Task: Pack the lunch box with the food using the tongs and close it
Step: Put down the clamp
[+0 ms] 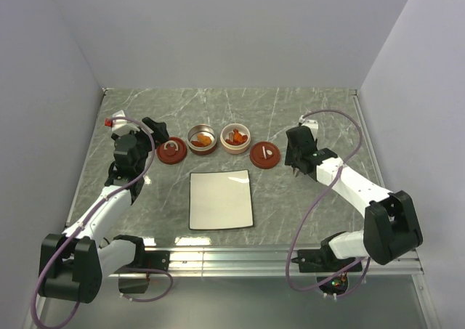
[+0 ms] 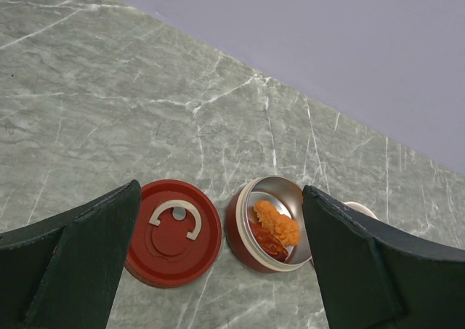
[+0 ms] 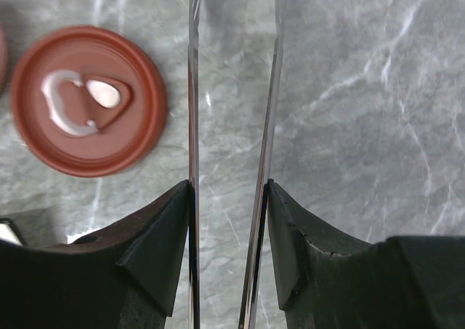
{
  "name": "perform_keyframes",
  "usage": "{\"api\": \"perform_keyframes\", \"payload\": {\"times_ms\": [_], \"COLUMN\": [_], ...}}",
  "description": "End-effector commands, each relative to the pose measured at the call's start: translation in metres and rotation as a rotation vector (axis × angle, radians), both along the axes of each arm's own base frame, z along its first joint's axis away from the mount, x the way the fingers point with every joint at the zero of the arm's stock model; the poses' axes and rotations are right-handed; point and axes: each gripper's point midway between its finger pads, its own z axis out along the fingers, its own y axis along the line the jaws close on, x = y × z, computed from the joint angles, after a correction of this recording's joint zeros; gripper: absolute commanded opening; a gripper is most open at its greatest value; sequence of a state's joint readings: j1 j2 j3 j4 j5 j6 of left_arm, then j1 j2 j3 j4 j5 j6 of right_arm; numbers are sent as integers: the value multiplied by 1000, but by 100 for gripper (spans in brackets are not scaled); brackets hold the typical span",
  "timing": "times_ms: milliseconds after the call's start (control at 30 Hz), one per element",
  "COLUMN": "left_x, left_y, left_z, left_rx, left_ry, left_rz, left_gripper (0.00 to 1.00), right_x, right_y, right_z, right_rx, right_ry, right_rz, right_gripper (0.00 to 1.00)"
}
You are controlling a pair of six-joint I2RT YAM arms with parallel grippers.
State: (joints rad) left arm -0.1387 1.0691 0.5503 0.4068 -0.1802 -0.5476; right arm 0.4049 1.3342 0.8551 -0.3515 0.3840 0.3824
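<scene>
The small orange, red and dark brown food pieces point(image 1: 236, 133) sit inside two round metal tins with red outer walls, the left tin point(image 1: 201, 151) and the right tin point(image 1: 234, 150). The tins stand close side by side toward the far middle of the grey-green marble-patterned table point(image 1: 312, 118). In the left wrist view an orange crumbly chunk lies over a red piece in the left tin. The long, thin silver metal tongs point(image 3: 193, 126) are held by the right gripper point(image 3: 229, 191), whose dark fingers point(image 3: 156, 249) are half closed and press on the outside of the two slim arms. The arms run straight ahead with a narrow gap between them, above bare table. A round red lid with a white handle point(image 3: 87, 100) lies flat just left of the tongs, on the right of the right tin. A second round red lid point(image 2: 173, 232) lies flat just left of the left tin. The left gripper point(image 2: 219, 191) hangs over the table by that lid with its jaws spread wide, holding nothing. A white square plate point(image 1: 221, 199) lies nearer the arms, in front of the tins.
</scene>
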Motion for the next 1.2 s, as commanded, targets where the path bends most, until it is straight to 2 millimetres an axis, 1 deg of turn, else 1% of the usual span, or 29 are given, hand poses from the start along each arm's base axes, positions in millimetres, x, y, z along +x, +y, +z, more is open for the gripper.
{"api": "perform_keyframes", "payload": {"times_ms": [0, 100, 233, 367, 467, 533, 733, 967, 1067, 1167], "left_x": [1, -1, -2, -2, -3, -3, -4, -5, -4, -5], "left_y": [-3, -3, -2, -3, -4, -4, -3, -2, -2, -1], "left_z": [34, 36, 37, 38, 38, 38, 39, 39, 40, 39], "left_rx": [-35, -36, -37, -37, -39, -37, -37, -37, -37, -39], "left_ry": [-101, -108, -114, -114, -116, -116, -117, -118, -116, -115], "left_rz": [-13, -14, -14, -19, -24, -22, -21, -14, -14, -5], "left_gripper": [100, 100, 100, 99, 99, 99, 100, 100, 99, 99], "right_x": [-3, -11, -29, -48, -59, -63, -70, -70, -70, -70], "right_y": [-9, -14, -22, -25, -19, -5, 5, 5, 5, 4], "right_z": [-9, -19, -29, -39, -44, -45, -46, -50, -53, -55], "right_rx": [-27, -44, -61, -64, -56, -39, -30, -40, -43, -54], "right_ry": [36, 82, 132, 169, 188, 189, 194, 210, 222, 229], "right_rz": [-58, -79, -103, -114, -96, -46, -12, -20, -16, -23], "right_gripper": [53, 53, 53, 53, 53, 53, 53, 56, 60, 60]}}
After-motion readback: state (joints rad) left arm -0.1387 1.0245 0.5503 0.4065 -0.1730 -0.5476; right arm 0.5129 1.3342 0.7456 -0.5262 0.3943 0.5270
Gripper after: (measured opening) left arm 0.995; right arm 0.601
